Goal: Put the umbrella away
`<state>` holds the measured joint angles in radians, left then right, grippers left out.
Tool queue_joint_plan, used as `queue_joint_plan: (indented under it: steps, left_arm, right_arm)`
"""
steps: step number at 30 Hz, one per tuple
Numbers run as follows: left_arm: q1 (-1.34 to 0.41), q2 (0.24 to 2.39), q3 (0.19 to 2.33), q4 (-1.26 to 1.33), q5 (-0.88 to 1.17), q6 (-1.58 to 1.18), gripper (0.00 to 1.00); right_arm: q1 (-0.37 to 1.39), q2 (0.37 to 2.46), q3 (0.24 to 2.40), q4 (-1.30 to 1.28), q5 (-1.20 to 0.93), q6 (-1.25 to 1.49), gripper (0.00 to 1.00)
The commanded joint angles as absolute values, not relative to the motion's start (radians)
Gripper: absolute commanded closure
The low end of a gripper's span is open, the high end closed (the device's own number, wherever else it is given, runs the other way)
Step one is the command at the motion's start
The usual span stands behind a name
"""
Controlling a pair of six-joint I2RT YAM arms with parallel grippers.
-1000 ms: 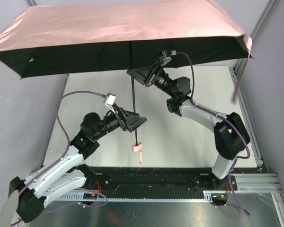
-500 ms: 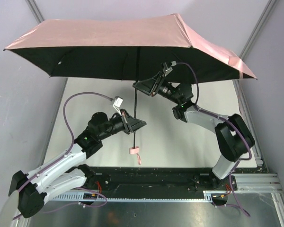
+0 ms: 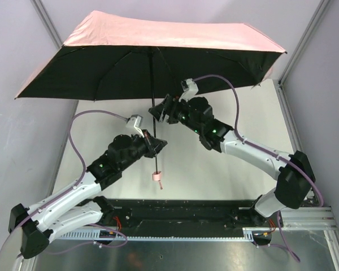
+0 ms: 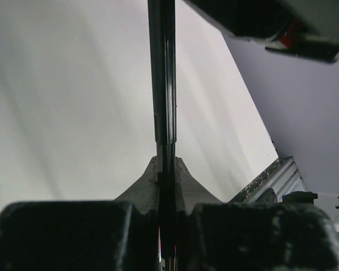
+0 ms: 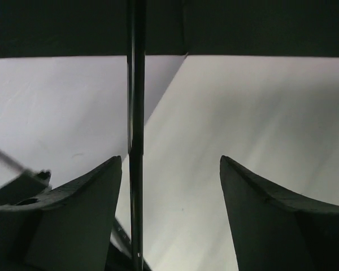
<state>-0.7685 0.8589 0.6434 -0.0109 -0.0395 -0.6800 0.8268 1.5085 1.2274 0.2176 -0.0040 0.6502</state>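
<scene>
Above the table (image 3: 209, 169): the umbrella (image 3: 175, 36) is being held up fully open, its canopy (image 3: 158, 65) tilting and its shaft (image 3: 153, 127) hanging down to the pink handle (image 3: 156, 176).
Left claw (image 3: 156, 144): it is being pressed shut on the lower shaft, just above the handle; in the left wrist view its fingers (image 4: 141, 186) are meeting on the rod.
Right claw (image 3: 159, 110): it is being held wide, higher up the shaft; in the right wrist view the rod is passing just beside one finger (image 5: 90, 192) and is not being pinched.
Step in hand: the collapse is judged as only being set up, one claw anchoring while the other is being lined up; the canopy is not yet folded.
Next move: the right claw is probably needing to be closed round the shaft and the canopy drawn down toward the handle.
Unclear: the sliding collar is not being shown.
</scene>
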Motion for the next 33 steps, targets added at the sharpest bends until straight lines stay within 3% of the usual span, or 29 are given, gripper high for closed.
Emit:
queue_joint_plan:
  steps: [1,9,11,12,13,14,16,18,24,28,33]
  left_arm:
    - [-0.784,0.859,0.712,0.053,-0.098,-0.628,1.0]
    - [-0.804,0.892,0.739,0.01,-0.122,-0.623,1.0]
    - [-0.805,0.889,0.749,0.008,-0.114,-0.614,1.0]
    - [-0.805,0.883,0.751,-0.008,-0.108,-0.609,1.0]
    - [-0.805,0.871,0.75,-0.016,-0.106,-0.608,0.95]
    - [-0.804,0.852,0.743,-0.02,-0.103,-0.612,0.85]
    - [-0.804,0.805,0.724,-0.018,-0.101,-0.62,0.56]
    - [-0.803,0.769,0.707,-0.01,-0.078,-0.615,0.36]
    - [-0.76,0.763,0.645,0.094,0.089,-0.68,0.04]
    - [-0.697,0.818,0.58,0.298,0.286,-0.794,0.02]
    - [-0.692,0.961,0.634,0.4,0.454,-0.837,0.19]
  right_arm:
    - [0.856,1.577,1.395,0.08,0.202,0.521,0.29]
    - [0.878,1.693,1.603,0.028,0.213,0.45,0.42]
    - [0.862,1.694,1.603,0.068,0.119,0.458,0.62]
    - [0.844,1.682,1.583,0.104,0.066,0.475,0.81]
    - [0.825,1.666,1.554,0.146,0.006,0.497,0.9]
    - [0.807,1.648,1.523,0.211,-0.058,0.527,0.95]
    - [0.76,1.615,1.466,0.316,-0.202,0.592,0.99]
    - [0.712,1.593,1.422,0.419,-0.331,0.679,1.0]
    - [0.595,1.572,1.273,0.857,-0.564,1.037,1.0]
    - [0.576,1.623,1.214,1.203,-0.594,1.3,1.0]
    - [0.598,1.669,1.203,1.356,-0.569,1.416,1.0]
